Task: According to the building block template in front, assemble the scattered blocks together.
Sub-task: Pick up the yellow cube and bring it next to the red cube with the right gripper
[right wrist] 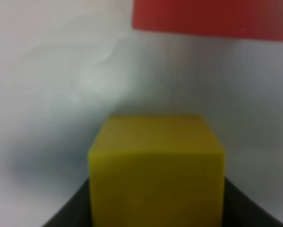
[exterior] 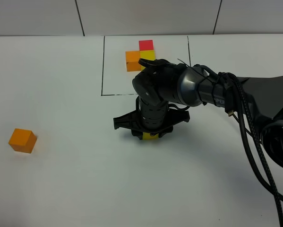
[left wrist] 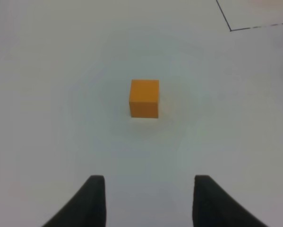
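Observation:
The building block template (exterior: 142, 54) lies inside a black-lined square at the back: orange and yellow cubes in a row, with red adjoining the yellow. My right gripper (exterior: 150, 134) reaches to the table's middle and is shut on the loose yellow block (exterior: 150, 136), held low over the table. In the right wrist view the yellow block (right wrist: 156, 165) fills the space between the fingers, and the loose red block (right wrist: 212, 19) lies a short gap beyond it. The loose orange block (exterior: 22, 140) sits far left. My left gripper (left wrist: 148, 182) hovers near the orange block (left wrist: 144, 98), open and holding nothing.
The black outline (exterior: 102, 66) of the square frames the template. The right arm's thick cables (exterior: 254, 137) trail across the right side of the table. In the exterior view the right arm hides the red loose block.

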Controlling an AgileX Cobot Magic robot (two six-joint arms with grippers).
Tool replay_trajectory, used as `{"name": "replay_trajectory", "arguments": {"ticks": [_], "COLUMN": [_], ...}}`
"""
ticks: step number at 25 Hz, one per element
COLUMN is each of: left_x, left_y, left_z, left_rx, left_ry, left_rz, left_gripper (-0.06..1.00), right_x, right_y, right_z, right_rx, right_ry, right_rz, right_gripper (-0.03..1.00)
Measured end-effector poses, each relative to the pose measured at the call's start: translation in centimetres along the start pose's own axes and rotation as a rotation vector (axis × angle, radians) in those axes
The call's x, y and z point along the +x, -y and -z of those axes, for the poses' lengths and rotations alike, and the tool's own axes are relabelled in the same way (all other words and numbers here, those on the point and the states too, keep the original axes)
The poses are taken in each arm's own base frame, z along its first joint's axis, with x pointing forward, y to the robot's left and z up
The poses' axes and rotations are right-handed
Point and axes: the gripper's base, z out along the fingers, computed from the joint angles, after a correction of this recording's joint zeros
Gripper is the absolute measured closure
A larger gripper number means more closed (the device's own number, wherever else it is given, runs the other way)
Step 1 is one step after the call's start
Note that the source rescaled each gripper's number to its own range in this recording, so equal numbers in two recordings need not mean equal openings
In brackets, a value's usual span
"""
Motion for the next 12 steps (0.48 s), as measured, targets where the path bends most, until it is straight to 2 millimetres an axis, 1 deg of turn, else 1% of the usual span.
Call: {"name": "replay_trajectory", "arguments": {"ticks": [12], "left_x": [0.00], "left_y": [0.00], "left_z": [0.00], "left_rx": [0.000], "left_ry": [0.000], "left_rz": [0.000], "left_gripper": [0.94], "right_x": [-0.21], "right_y": [0.10], "right_z": [-0.59], "right_rx": [-0.004], "right_ry": [-0.004], "right_rz": [-0.025], "right_gripper": [0.96]}}
